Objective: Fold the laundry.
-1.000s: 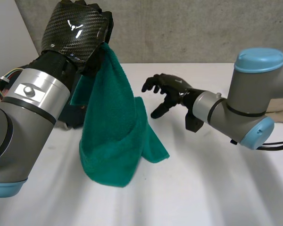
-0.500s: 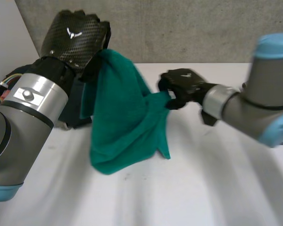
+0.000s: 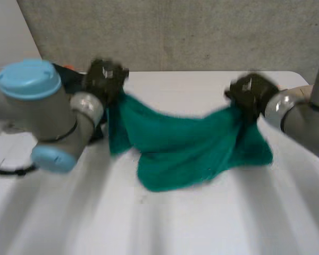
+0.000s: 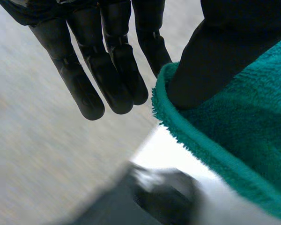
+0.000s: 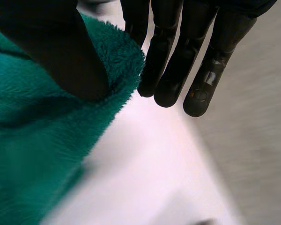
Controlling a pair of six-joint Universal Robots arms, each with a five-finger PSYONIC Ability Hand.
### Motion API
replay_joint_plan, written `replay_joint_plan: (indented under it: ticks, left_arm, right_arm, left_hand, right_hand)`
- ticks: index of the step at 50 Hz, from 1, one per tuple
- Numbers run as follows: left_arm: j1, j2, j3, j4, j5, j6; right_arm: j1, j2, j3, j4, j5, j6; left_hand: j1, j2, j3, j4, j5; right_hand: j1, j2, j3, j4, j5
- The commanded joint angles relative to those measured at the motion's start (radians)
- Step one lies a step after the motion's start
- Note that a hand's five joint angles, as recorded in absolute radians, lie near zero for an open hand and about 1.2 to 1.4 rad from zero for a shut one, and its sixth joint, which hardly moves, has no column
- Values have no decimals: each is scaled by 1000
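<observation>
A green terry towel [image 3: 183,143] hangs stretched between my two hands over the white table [image 3: 202,223], its lower part sagging onto the tabletop. My left hand [image 3: 103,79] pinches the towel's left top corner [image 4: 215,136] between thumb and fingers [image 4: 107,65]. My right hand [image 3: 250,93] pinches the right top corner [image 5: 47,112] the same way, thumb pressed on the cloth beside its fingers [image 5: 178,61]. Both hands are raised a little above the table, wide apart.
A dark object [image 3: 69,77] lies behind my left arm at the table's back left. A grey concrete wall [image 3: 175,32] runs behind the table. Bare tabletop lies in front of the towel.
My right hand took hold of the towel's free corner and pulled it to the right. The left arm swung down and outward, so the towel now spreads wide between both hands.
</observation>
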Motion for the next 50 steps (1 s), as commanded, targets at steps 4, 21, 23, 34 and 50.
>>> replay_joint_plan:
  ticks: [4,21,23,34,50]
  left_arm:
    - [-2,-56,460,522,-13,45]
    - [-16,-24,-26,472,1,21]
    - [-20,-27,-99,467,1,19]
    - [-77,23,-385,461,4,27]
    - [-145,231,-613,460,4,22]
  right_arm:
    - [3,44,-255,-739,76,60]
    - [46,-39,205,-599,59,62]
    - [57,-27,276,-534,59,54]
    - [58,-43,512,-218,48,14]
    - [-72,-349,573,47,-54,-103]
  left_hand:
    - [287,199,202,196,235]
    - [287,199,202,196,235]
    - [287,199,202,196,235]
    - [287,199,202,196,235]
    - [287,199,202,196,235]
  right_hand:
    - [428,222,210,208,239]
    - [428,222,210,208,239]
    - [428,222,210,208,239]
    - [428,222,210,208,239]
    - [-794,-1000,-1011,-1014,-982]
